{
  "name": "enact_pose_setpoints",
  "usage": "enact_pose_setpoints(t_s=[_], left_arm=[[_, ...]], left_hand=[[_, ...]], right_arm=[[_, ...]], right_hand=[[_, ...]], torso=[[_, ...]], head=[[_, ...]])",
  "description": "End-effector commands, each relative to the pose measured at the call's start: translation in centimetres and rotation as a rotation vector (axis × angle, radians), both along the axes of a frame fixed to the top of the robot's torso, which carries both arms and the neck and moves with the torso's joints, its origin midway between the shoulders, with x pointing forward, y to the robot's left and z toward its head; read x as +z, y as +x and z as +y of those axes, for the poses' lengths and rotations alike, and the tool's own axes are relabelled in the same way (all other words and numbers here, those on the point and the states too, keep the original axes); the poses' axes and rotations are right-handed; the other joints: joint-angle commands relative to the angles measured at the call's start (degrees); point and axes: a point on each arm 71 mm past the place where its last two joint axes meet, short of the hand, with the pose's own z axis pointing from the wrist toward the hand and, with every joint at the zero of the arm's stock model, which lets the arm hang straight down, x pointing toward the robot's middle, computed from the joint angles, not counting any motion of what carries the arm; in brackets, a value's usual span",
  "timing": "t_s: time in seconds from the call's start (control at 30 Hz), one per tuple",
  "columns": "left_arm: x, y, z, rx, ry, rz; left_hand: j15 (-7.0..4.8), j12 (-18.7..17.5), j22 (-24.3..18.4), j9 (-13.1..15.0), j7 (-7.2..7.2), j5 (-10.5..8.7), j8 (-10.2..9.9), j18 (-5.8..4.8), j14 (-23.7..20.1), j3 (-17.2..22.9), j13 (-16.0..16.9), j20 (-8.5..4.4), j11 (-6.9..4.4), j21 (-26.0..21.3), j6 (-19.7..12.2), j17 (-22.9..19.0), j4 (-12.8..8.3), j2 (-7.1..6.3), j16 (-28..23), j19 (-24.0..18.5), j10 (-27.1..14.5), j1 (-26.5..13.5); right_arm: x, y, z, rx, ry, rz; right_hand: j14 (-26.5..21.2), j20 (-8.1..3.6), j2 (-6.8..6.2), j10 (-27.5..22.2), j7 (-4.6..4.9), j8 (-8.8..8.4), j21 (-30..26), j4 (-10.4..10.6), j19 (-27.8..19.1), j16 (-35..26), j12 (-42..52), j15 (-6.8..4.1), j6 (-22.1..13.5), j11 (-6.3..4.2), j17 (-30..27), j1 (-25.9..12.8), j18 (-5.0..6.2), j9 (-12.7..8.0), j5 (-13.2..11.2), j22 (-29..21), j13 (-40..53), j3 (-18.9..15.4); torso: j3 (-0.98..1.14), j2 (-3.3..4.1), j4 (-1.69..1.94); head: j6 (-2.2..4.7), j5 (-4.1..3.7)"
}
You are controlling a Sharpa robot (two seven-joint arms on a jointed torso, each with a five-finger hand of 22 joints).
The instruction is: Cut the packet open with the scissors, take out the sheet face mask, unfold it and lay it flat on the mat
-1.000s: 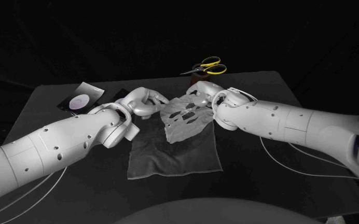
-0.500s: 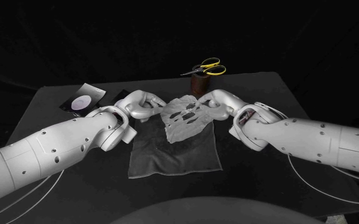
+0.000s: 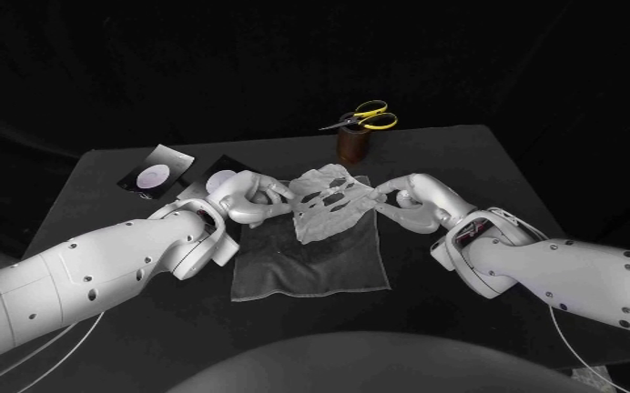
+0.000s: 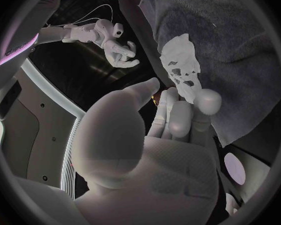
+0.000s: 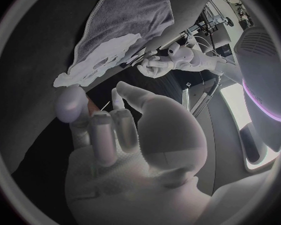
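Observation:
The white sheet mask (image 3: pixel 329 200) lies unfolded on the far part of the grey mat (image 3: pixel 315 270), a little crumpled. My left hand (image 3: pixel 247 195) sits at the mask's left edge; in the left wrist view a fingertip (image 4: pixel 206 101) meets the mask (image 4: pixel 180 67) while the thumb stands apart. My right hand (image 3: pixel 418 204) is at the mask's right edge, fingers nearly closed. In the right wrist view, one of its fingers (image 5: pixel 72 104) is close to the mask (image 5: pixel 100 60). The yellow-handled scissors (image 3: pixel 364 119) stand in a brown holder (image 3: pixel 352 147) behind the mat.
The cut packet (image 3: pixel 154 176), dark with a pale round mark, lies at the table's far left, with a second dark piece (image 3: pixel 217 170) beside it. The black table's edges run close behind the holder and along both sides.
My right arm has drawn back toward the near right, and its hand has come off the mask's far edge to its right side. The mask now lies wider and flatter.

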Motion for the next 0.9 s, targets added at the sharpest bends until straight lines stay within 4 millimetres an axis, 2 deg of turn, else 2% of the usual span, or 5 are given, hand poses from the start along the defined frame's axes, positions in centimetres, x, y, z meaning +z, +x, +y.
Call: enact_pose_setpoints(t_s=[0.03,0.3,0.53,0.73,0.9], left_arm=[[0.0,-0.3,-0.2,-0.005,-0.01,-0.018],[-0.7,0.0,1.0,0.044,0.019,0.009],[-1.1,1.2,1.5,0.064,0.111,0.037],[-1.4,1.8,1.4,0.071,0.185,0.05],[-1.6,2.9,1.0,0.093,0.255,0.071]], left_hand=[[0.05,-0.3,-0.1,-0.1,0.12,0.15,-0.3,0.97,-0.5,-0.1,-0.1,0.06,0.37,-0.4,-0.3,-0.2,-0.1,0.34,-0.4,-0.3,0.2,1.0],[0.0,-0.4,0.2,0.1,0.14,0.15,0.0,0.83,0.2,0.7,-0.5,0.02,0.34,0.0,0.6,0.4,-0.2,2.03,-0.2,0.5,0.7,2.2],[-0.09,-0.3,1.6,0.1,0.12,0.13,-0.1,0.44,1.6,0.5,-0.7,-0.08,0.26,1.3,0.7,2.2,0.0,1.9,0.5,2.0,1.7,2.1],[-0.15,0.0,2.6,0.0,0.06,0.13,-0.2,0.16,2.6,-0.1,-0.7,-0.17,0.21,2.2,0.7,3.5,0.3,1.38,1.0,3.1,2.1,1.6],[-0.33,2.5,7.3,0.2,0.18,0.12,0.3,-1.08,6.9,-2.1,0.2,-0.41,0.09,6.6,1.0,9.9,2.5,1.55,3.1,7.5,4.4,-0.2]], right_arm=[[-0.1,-0.5,0.1,0.021,-0.001,-0.021],[-1.4,-1.8,0.9,0.068,-0.118,0.008],[-2.2,-2.3,2.0,0.078,-0.196,0.002],[-2.4,-2.2,3.6,0.087,-0.223,-0.008],[-2.7,-2.0,5.7,0.112,-0.254,-0.015]], right_hand=[[5.2,-0.05,-0.37,3.8,-0.18,0.52,-0.4,-0.2,-0.4,-0.2,-0.2,-0.4,0.9,-0.71,12.3,0.5,0.78,-0.1,0.4,5.3,9.8,-0.9],[5.2,-0.39,-1.22,3.7,-0.79,1.25,-0.5,-0.3,-0.3,-0.2,-0.2,-0.81,2.4,-1.23,12.3,0.4,0.78,-0.3,1.2,5.2,9.7,-3.3],[5.3,-0.57,-1.66,3.7,-1.02,1.41,-0.5,-0.1,-0.2,-0.2,-0.5,-0.97,2.9,-1.44,12.4,0.0,0.76,-0.5,0.8,5.2,9.6,-4.5],[5.2,-0.63,-2.24,3.5,-0.98,1.16,-1.3,0.1,-0.4,-0.3,-1.0,-1.01,2.6,-1.43,12.2,-0.4,0.87,-0.9,0.7,4.9,9.2,-5.6],[5.2,-0.62,-2.38,3.4,-1.01,1.14,-1.9,0.4,-0.6,-0.4,-1.3,-0.99,2.6,-1.43,12.1,-0.7,0.94,-1.1,0.9,4.8,8.9,-6.2]], torso=[[-0.07,-0.73,0.09],[-0.33,-1.23,0.19],[-0.25,-0.96,0.08],[-0.2,-0.69,0.08],[-0.3,-0.47,0.17]], head=[[-0.08,0.12],[-0.08,0.44],[-0.08,1.21],[-0.08,1.19],[0.0,1.18]])
